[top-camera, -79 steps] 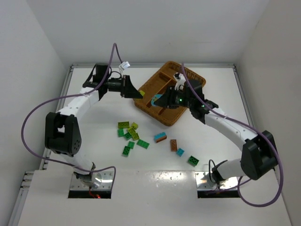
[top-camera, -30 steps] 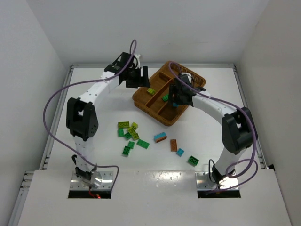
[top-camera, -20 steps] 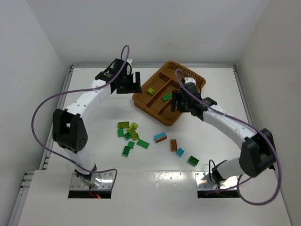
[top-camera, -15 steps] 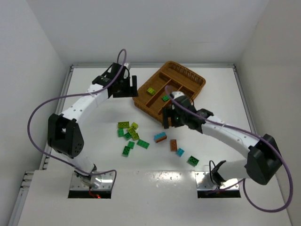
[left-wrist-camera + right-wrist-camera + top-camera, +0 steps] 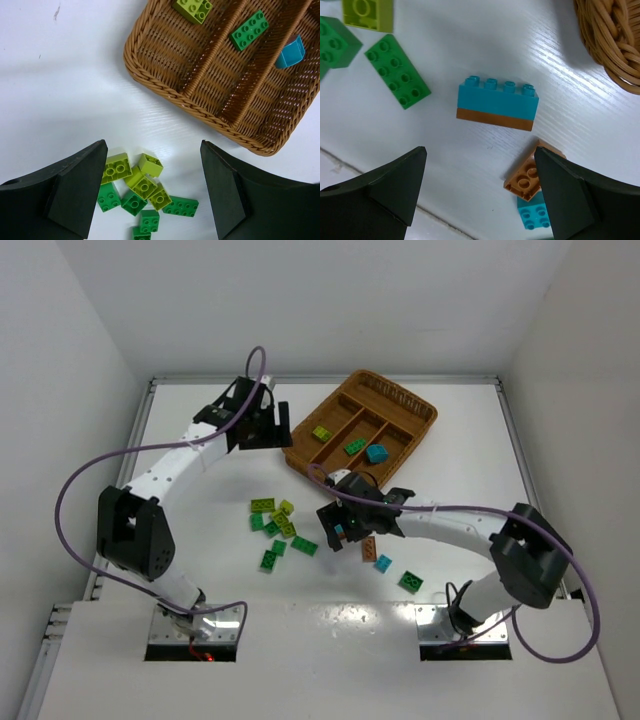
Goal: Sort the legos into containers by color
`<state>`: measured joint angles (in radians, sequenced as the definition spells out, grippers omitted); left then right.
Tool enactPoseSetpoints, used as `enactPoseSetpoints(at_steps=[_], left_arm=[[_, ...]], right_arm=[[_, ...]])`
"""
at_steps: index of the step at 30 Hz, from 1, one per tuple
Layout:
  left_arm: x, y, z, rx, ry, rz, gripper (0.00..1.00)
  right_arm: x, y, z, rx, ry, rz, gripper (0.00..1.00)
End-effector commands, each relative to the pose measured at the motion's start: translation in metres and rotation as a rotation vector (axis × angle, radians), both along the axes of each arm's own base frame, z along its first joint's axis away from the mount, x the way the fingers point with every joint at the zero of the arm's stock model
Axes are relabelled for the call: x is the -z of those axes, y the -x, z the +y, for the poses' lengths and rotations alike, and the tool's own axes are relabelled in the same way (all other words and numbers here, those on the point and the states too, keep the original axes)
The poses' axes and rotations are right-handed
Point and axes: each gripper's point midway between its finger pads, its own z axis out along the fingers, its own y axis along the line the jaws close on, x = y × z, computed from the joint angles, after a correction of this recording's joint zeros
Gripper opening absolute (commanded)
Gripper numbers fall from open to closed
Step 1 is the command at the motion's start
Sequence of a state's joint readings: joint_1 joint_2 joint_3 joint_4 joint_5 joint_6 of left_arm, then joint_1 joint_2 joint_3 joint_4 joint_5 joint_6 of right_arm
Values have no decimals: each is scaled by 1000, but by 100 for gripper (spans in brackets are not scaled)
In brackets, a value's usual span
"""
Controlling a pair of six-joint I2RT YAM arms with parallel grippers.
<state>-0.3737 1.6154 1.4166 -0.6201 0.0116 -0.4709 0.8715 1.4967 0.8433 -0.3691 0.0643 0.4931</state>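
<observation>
Cyan-on-brown lego [image 5: 497, 102], mid-surface, nearward of the tray [image 5: 610, 45]. It lies just ahead of my right hand [image 5: 480, 155], wide and empty, long axis running finger to finger. My left hand [image 5: 152, 147], likewise wide and empty, is farther.

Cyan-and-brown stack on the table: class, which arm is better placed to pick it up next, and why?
Right. The right gripper hovers open directly over the stack, which lies between its fingers in the wrist view. The left gripper is away from it, beside the tray.
</observation>
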Motion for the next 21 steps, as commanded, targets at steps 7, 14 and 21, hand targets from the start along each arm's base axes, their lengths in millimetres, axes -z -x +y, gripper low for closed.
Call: enactPoseSetpoints(at_steps=[7, 14, 21], left_arm=[[-22, 0, -8, 3, 51, -60, 82], [-20, -1, -11, 17, 63, -55, 82], [-20, -1, -11, 17, 63, -55, 82]], right_arm=[[20, -18, 5, -7, 33, -70, 90], [31, -25, 8, 7, 11, -112, 90], [40, -23, 11, -3, 22, -102, 73]])
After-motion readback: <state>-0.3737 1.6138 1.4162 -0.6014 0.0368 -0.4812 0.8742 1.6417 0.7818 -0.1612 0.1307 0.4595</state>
